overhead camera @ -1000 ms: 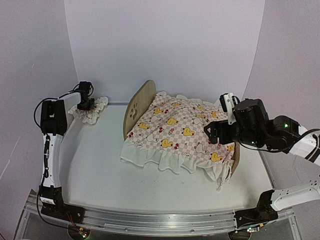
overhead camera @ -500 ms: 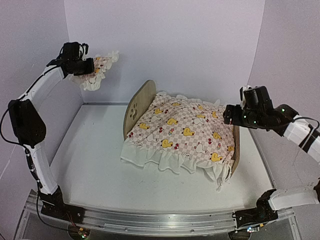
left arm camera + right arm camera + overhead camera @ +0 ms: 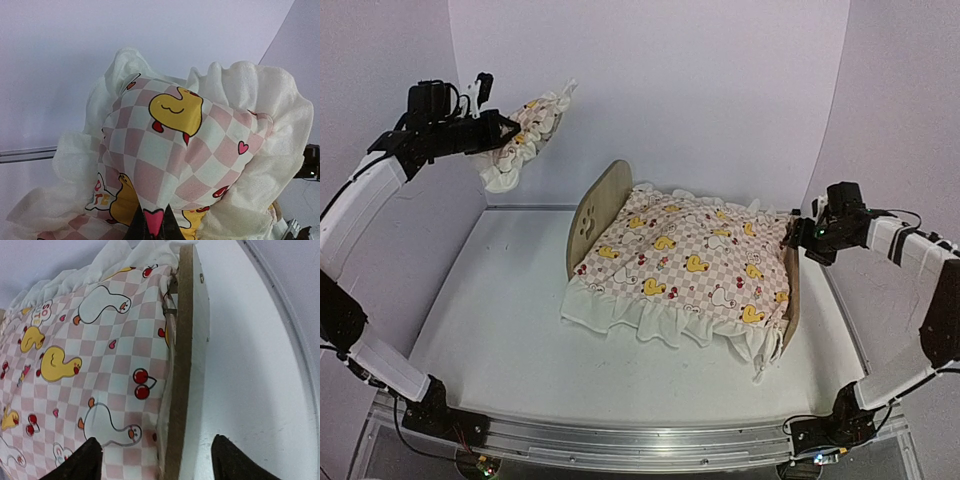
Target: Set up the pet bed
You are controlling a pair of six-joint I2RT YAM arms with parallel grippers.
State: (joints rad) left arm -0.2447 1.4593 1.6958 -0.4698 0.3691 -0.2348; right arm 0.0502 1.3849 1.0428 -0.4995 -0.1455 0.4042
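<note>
1 pillow point(image 3: 532, 128) clamped in left tool point(image 3: 508, 131) — right tool point(image 3: 157, 460) gapes over 1 pet bed point(image 3: 588, 215), 1 cover point(image 3: 685, 255).

The top camera looks down from above and behind the arms over the whole table point(image 3: 500, 320). The left wrist camera, high at far left, sits close against the ruffled pillow point(image 3: 180, 150). The right wrist camera looks closely down at the right end of the pet bed point(image 3: 182, 365); both spots also show from above.
</note>
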